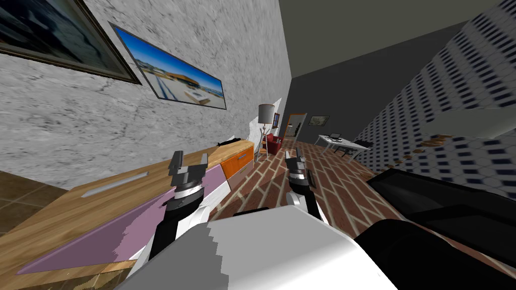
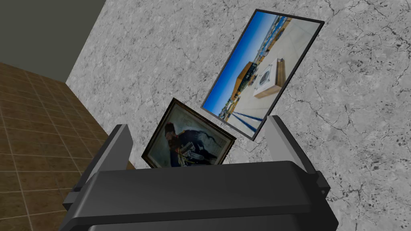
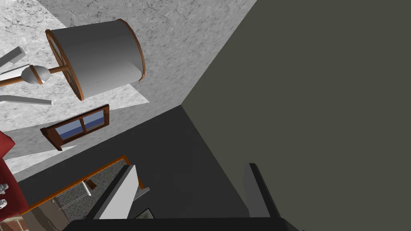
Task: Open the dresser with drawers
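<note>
Dresser [image 1: 75, 211]: a long, low wooden unit set against the marbled wall on the robot's left. Its long axis runs along that wall, from beside the robot out toward the far end of the room.
Fronts: a purple panel [image 1: 116, 234] lies nearest, a white panel [image 1: 221, 189] is below it, and an orange drawer front [image 1: 237, 163] with a grey handle [image 1: 245, 156] is farthest.
Left gripper [image 1: 189, 163]: it is held above the far end of the purple panel with its fingers spread and nothing between them. The jaws are aimed up at the wall, so the fronts lie below and behind their line.
Right gripper [image 1: 296, 160]: it is held over the brick floor, well apart from the dresser, with its fingers also spread and empty.
Nearer arm: the left one, judged the natural choice.
Next move, as judged: the left wrist would have to be tipped down toward a handle. No drawer has yet been gripped.
</note>
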